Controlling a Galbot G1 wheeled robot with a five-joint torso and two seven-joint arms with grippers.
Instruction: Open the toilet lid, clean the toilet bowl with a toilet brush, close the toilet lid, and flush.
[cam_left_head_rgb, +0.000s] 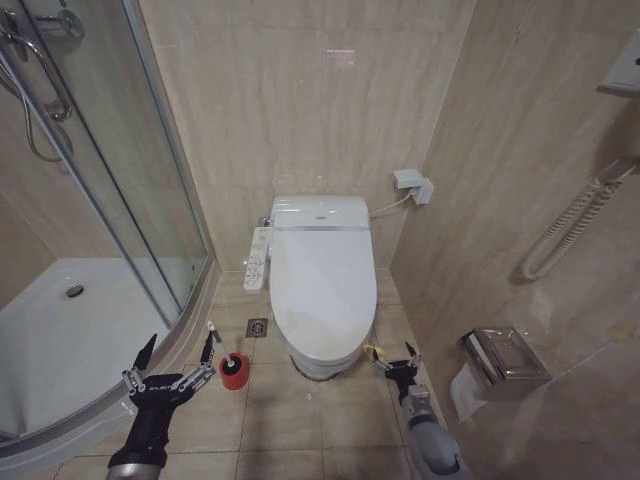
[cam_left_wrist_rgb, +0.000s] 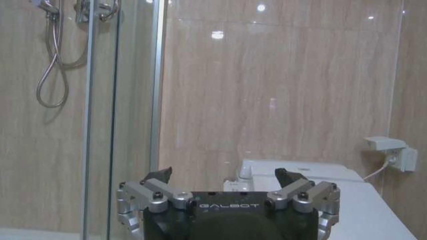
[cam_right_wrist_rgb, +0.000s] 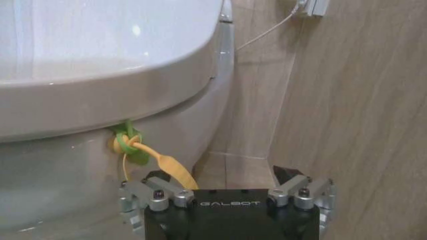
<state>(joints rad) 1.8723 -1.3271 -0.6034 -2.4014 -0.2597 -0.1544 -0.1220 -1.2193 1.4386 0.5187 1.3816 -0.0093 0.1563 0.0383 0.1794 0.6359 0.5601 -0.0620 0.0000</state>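
The left gripper (cam_left_head_rgb: 178, 357) has its fingers (cam_left_head_rgb: 146, 351) spread wide and empty, low by the shower tray (cam_left_head_rgb: 60, 340), the toilet brush (cam_left_head_rgb: 228, 362) in its red cup just beside one fingertip. The right gripper (cam_left_head_rgb: 393, 357) — fingers apart, seemingly gripping nothing — sits close to the green-and-yellow strap (cam_right_wrist_rgb: 133, 147) under the front edge of the closed toilet lid (cam_left_head_rgb: 320, 268).
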